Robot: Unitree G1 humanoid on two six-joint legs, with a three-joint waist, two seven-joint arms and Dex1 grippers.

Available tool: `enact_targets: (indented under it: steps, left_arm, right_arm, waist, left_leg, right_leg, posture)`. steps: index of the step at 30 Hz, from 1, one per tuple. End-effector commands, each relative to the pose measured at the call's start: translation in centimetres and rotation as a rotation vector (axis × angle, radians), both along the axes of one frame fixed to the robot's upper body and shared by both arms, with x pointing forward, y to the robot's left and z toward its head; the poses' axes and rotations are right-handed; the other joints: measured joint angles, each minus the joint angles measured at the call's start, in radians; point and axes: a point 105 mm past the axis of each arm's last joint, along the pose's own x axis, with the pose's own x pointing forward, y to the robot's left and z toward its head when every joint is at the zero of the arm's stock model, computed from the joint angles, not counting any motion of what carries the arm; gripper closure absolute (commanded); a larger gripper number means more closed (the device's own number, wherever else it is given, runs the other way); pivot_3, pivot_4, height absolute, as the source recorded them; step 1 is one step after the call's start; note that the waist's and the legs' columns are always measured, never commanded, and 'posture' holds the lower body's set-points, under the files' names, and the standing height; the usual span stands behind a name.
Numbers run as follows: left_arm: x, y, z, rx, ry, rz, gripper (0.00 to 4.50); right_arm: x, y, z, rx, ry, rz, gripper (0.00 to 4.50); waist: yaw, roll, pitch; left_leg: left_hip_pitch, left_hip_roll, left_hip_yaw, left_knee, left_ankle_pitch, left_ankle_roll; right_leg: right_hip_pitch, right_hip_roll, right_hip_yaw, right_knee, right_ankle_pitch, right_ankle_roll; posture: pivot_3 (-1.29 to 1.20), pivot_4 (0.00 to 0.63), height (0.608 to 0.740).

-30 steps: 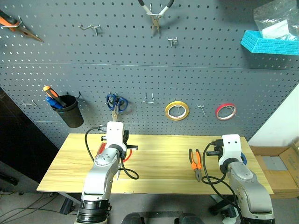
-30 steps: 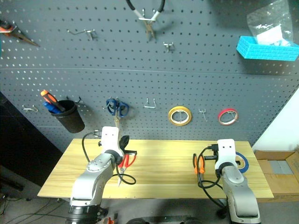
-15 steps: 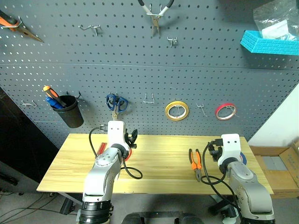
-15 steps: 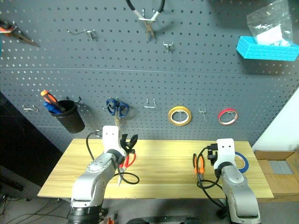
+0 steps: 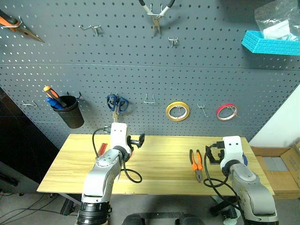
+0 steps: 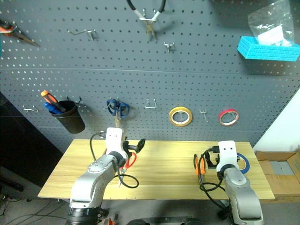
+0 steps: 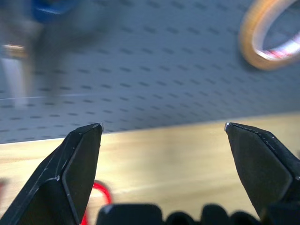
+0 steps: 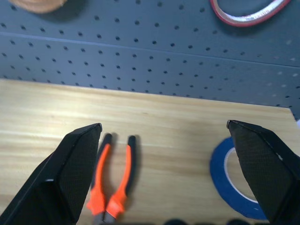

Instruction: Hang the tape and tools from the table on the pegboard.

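On the light wooden table point(image 5: 159, 176) lie orange-and-black pliers point(image 5: 196, 162), and the wide blue tape point(image 6: 243, 161) is half hidden behind my right arm. Red-handled scissors point(image 6: 130, 161) and a slim red-handled tool point(image 5: 101, 149) rest beside my left arm. My left gripper point(image 5: 136, 140) hovers open and empty over the table just right of the scissors point(image 7: 96, 202). My right gripper point(image 5: 212, 153) is open and empty, with the pliers point(image 8: 115, 178) and the tape point(image 8: 229, 180) below and ahead of it. The dark grey pegboard point(image 5: 197, 75) rises behind the table.
The pegboard carries blue scissors point(image 5: 117, 102), a yellow roll point(image 5: 177, 111), a thin red roll point(image 5: 226, 111), a black cup of screwdrivers point(image 5: 70, 111), pliers point(image 5: 156, 11) high up, a blue bin point(image 5: 271, 43) and bare hooks point(image 5: 149, 99). A cardboard box point(image 5: 277, 169) stands right of the table.
Both grippers have gone from shut to open. The left gripper has barely moved over the table. The right arm has stayed in place.
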Motion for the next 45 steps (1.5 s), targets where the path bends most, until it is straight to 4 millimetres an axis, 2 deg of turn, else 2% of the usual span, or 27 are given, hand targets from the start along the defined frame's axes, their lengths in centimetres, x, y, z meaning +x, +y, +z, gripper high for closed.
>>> enact_targets:
  steps: [1, 7, 12, 17, 24, 29, 33, 38, 45]
  left_arm:
    - [-1.0, -4.5, 1.0, -0.006, -0.010, -0.322, 0.00]
    - [-0.8, -8.3, 1.5, -0.041, 0.022, -0.593, 0.00]
    - [-0.5, -10.7, 0.9, 0.006, 0.024, -0.749, 0.00]
    - [0.2, -13.2, -0.3, 0.039, 0.006, -0.834, 0.00]
    - [0.2, -15.5, -0.5, 0.055, -0.025, -0.928, 0.00]
    - [0.2, -16.0, 0.0, 0.052, -0.047, -0.934, 0.00]
    - [-0.4, -16.0, 0.0, 0.046, -0.046, -0.946, 0.00]
    - [-0.6, -16.1, -0.1, 0.047, -0.057, -0.939, 0.00]
    - [-1.7, -16.5, -0.1, 0.050, -0.076, -0.963, 0.00]
  right_arm:
    - [0.1, -1.6, -0.8, -0.028, 0.044, 0.008, 0.01]
    - [1.8, -3.7, -2.7, -0.051, 0.120, 0.044, 0.01]
    - [3.8, -5.5, -3.6, -0.074, 0.146, 0.043, 0.01]
    - [5.8, -7.3, -4.7, -0.040, 0.182, 0.005, 0.01]
    - [7.7, -7.9, -5.1, 0.041, 0.198, -0.039, 0.01]
    - [8.2, -8.7, -4.3, 0.032, 0.193, -0.073, 0.01]
    - [7.9, -8.4, -4.1, 0.109, 0.212, -0.102, 0.01]
    - [7.1, -7.8, -4.8, 0.149, 0.262, -0.108, 0.01]
    - [6.0, -7.8, -6.4, 0.168, 0.313, -0.123, 0.01]
  waist:
    - [-0.001, 0.000, 0.000]
    - [-0.004, 0.001, 0.000]
    - [-0.010, 0.001, 0.000]
    - [-0.009, 0.002, 0.000]
    - [-0.010, 0.002, 0.000]
    - [-0.009, 0.003, 0.000]
    - [-0.009, 0.007, 0.008]
    - [-0.009, 0.014, 0.025]
    - [-0.005, 0.016, 0.061]
  left_leg:
    - [0.000, -0.001, 0.000, 0.000, 0.000, 0.000]
    - [0.001, -0.003, 0.000, 0.001, 0.000, 0.001]
    - [0.001, -0.004, 0.000, 0.000, 0.000, 0.001]
    - [0.001, -0.010, -0.001, 0.001, 0.001, 0.001]
    - [0.000, -0.008, 0.000, 0.000, 0.001, 0.001]
    - [0.000, -0.009, 0.001, 0.000, 0.001, 0.002]
    - [0.001, -0.008, 0.001, 0.000, 0.001, 0.002]
    - [0.001, -0.008, 0.001, 0.000, 0.001, 0.002]
    - [0.000, -0.009, 0.001, 0.000, 0.001, 0.002]
  right_leg:
    - [0.000, 0.000, 0.000, 0.000, 0.000, 0.000]
    - [0.001, 0.003, 0.000, 0.001, 0.000, 0.000]
    - [0.000, 0.003, 0.002, 0.000, 0.000, 0.000]
    - [0.001, 0.002, 0.003, 0.000, 0.000, 0.000]
    - [0.000, 0.001, 0.007, 0.000, 0.000, 0.000]
    - [0.000, 0.000, 0.009, 0.000, 0.000, 0.000]
    - [0.000, 0.000, 0.011, 0.000, 0.000, 0.000]
    - [0.000, 0.000, 0.013, 0.000, 0.000, 0.000]
    - [0.000, 0.000, 0.015, 0.000, -0.001, 0.001]
  posture:
    - [0.07, 0.000, 0.740]
    - [0.06, 0.000, 0.740]
    - [0.05, 0.000, 0.740]
    - [0.06, 0.000, 0.740]
    - [0.07, 0.000, 0.740]
    - [0.08, 0.023, 0.740]
    - [0.08, 0.061, 0.740]
    - [0.09, 0.091, 0.740]
    - [0.13, 0.141, 0.740]
